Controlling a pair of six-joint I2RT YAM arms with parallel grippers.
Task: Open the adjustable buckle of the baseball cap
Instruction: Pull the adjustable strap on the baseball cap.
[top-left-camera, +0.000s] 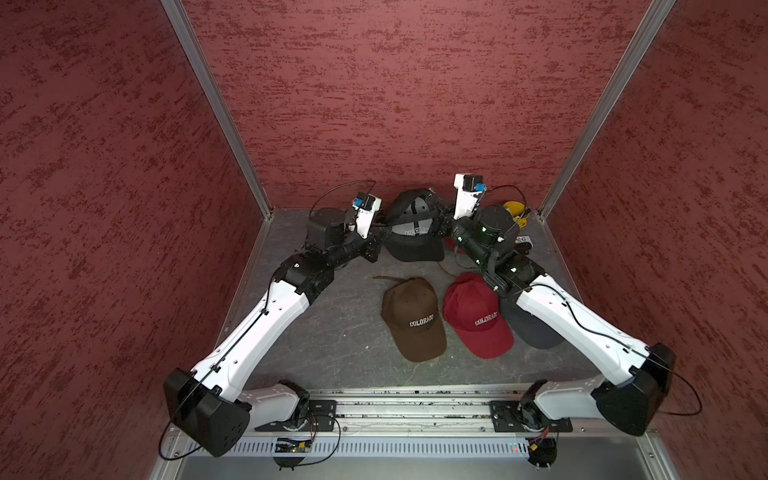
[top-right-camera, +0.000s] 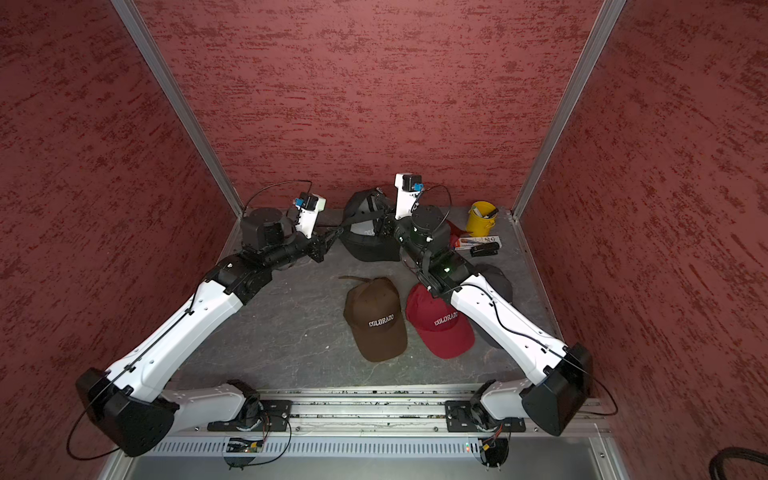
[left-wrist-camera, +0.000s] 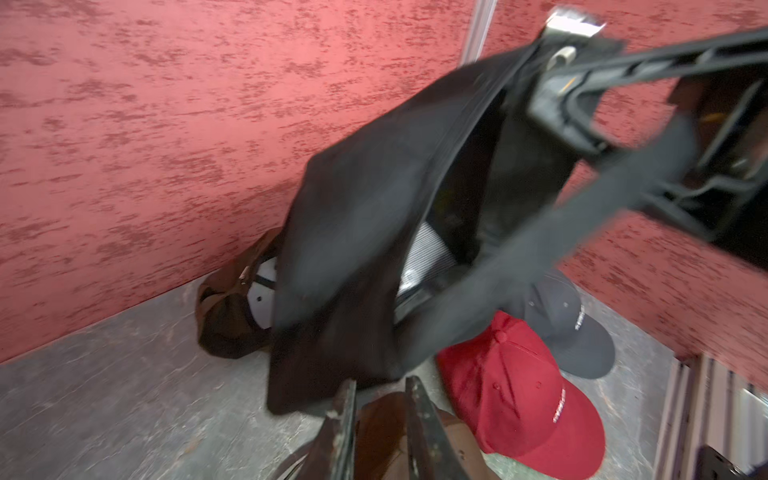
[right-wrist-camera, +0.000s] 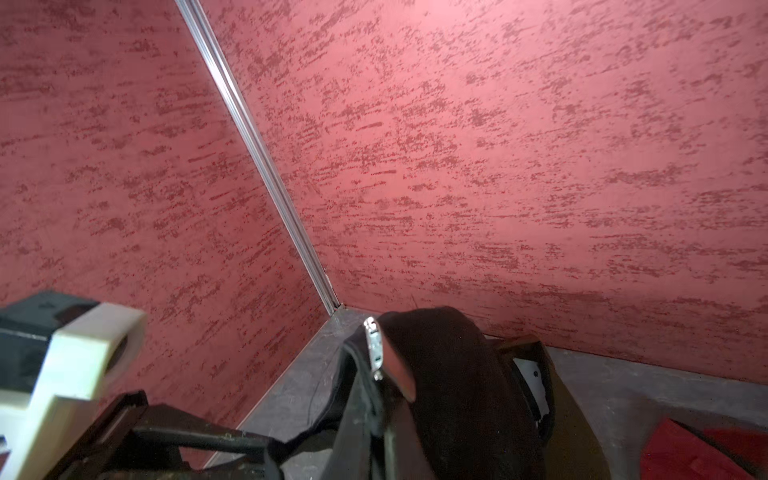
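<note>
Two-arm status. Left gripper (left-wrist-camera: 379, 390): jaws slightly apart, nothing clearly pinched; black cap (top-left-camera: 415, 245) fabric hanging just ahead of it. Cap sitting between both grippers. Right gripper (top-right-camera: 381, 224): closed tight on cap's back band, silver buckle (right-wrist-camera: 372, 348) right beside it.

Two arms (top-left-camera: 266, 320): white shells, black joints, dark left gripper (left-wrist-camera: 380, 388) (thin black cables (top-left-camera: 582, 327) clipped alongside).
</note>
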